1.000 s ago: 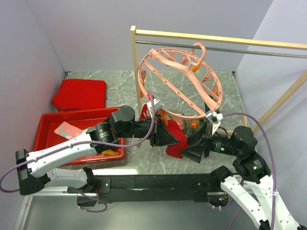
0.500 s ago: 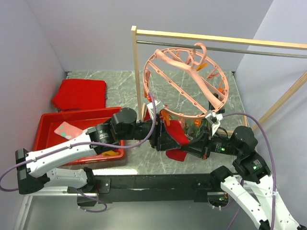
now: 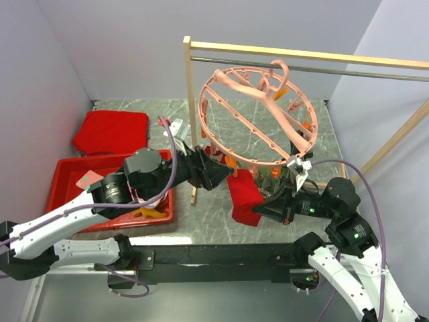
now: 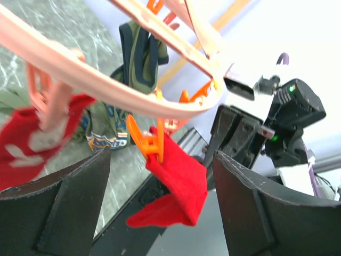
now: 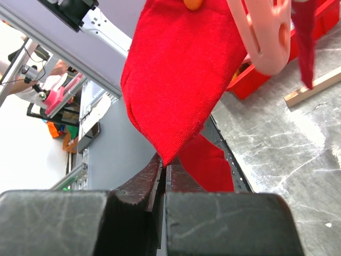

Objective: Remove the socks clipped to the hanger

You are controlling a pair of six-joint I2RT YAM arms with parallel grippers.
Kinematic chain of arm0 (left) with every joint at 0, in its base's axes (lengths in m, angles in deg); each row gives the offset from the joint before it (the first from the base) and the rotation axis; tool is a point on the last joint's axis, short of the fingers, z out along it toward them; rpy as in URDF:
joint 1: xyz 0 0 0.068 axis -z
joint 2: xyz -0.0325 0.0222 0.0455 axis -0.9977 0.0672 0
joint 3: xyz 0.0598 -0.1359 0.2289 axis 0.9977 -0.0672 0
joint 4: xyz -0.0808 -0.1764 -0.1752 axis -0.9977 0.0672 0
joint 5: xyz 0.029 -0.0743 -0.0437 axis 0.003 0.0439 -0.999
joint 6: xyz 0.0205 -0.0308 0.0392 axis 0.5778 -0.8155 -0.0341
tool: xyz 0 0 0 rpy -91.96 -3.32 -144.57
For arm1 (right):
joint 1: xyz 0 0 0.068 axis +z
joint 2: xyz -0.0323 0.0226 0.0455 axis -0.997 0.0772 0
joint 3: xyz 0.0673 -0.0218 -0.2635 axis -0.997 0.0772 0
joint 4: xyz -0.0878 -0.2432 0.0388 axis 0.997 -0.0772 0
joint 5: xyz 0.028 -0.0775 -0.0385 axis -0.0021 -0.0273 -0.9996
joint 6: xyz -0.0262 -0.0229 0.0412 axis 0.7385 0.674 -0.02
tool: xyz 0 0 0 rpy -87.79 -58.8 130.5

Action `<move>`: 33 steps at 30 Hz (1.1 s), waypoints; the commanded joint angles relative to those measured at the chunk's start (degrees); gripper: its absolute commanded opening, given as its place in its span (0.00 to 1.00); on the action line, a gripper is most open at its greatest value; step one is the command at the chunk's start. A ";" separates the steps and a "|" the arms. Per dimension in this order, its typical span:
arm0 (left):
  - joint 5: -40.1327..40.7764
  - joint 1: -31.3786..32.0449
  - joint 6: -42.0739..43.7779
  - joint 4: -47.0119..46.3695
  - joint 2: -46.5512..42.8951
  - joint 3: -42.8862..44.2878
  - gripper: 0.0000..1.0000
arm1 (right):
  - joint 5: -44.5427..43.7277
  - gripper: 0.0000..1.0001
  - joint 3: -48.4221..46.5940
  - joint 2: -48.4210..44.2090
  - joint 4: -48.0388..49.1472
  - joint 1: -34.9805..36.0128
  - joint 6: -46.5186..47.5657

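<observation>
The salmon-pink hanger (image 3: 255, 114) hangs by its hook from the metal rail. Clipped to it are several socks. A red sock (image 3: 242, 198) dangles from an orange clip (image 4: 149, 141) at its near rim. Another red sock (image 4: 26, 144) and a dark olive one (image 4: 141, 58) hang further round. My left gripper (image 3: 218, 176) is open, and its fingers (image 4: 64, 208) stand wide to the left of the red sock (image 4: 178, 186) without touching it. My right gripper (image 3: 265, 208) is shut, pinching the lower tip of the red sock (image 5: 181, 80) between its fingertips (image 5: 133, 189).
A red bin (image 3: 67, 178) at the left holds a pink sock (image 3: 94, 181) and a yellow one (image 3: 151, 213). Behind it lies a flat red slab (image 3: 110, 131). The wooden rack's post (image 3: 191, 100) stands just left of the hanger, under the rail (image 3: 348, 67).
My left gripper opened, let go of the red sock and drew back to the left. My right gripper closed on the sock's tip. The hanger swung slightly.
</observation>
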 commanded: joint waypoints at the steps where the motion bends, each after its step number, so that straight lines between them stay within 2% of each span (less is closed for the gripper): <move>1: 2.39 0.16 2.06 -1.06 2.96 3.67 0.81 | 1.36 0.00 0.13 0.14 0.62 0.37 0.43; 8: 0.89 0.16 0.30 -3.35 5.00 3.51 0.75 | 1.44 0.00 -0.05 0.58 0.71 0.37 0.86; 14: 2.47 0.16 0.91 -4.49 6.66 4.73 0.62 | 1.62 0.00 0.30 0.75 0.53 0.46 1.13; 17: 3.61 0.16 1.79 -5.72 7.02 5.00 0.52 | 1.45 0.00 0.13 0.75 -0.17 0.37 1.66; 18: 3.61 0.25 2.57 -5.90 7.10 5.17 0.43 | 1.44 0.00 0.13 0.67 -0.43 0.46 2.00; 20: 3.44 0.16 3.20 -5.29 7.81 5.70 0.33 | 1.36 0.00 0.04 0.67 -1.13 0.37 2.27; 21: 3.61 0.16 3.55 -4.85 8.07 6.40 0.21 | 1.36 0.00 -0.05 0.58 -1.40 0.29 2.53; 24: 4.23 0.16 4.25 -3.26 8.60 7.19 0.01 | 1.36 0.00 0.30 0.14 -2.28 0.37 2.54; 31: 4.85 0.16 4.87 -3.44 7.46 6.40 0.02 | 0.92 0.00 1.10 -1.71 -5.88 0.37 3.50; 32: 4.67 0.07 4.87 -3.18 7.54 6.32 0.04 | 0.74 0.00 1.01 -1.79 -6.15 0.37 3.59; 33: 4.41 0.16 4.52 -2.30 7.63 6.58 0.17 | 0.74 0.00 1.01 -1.71 -6.06 0.46 3.59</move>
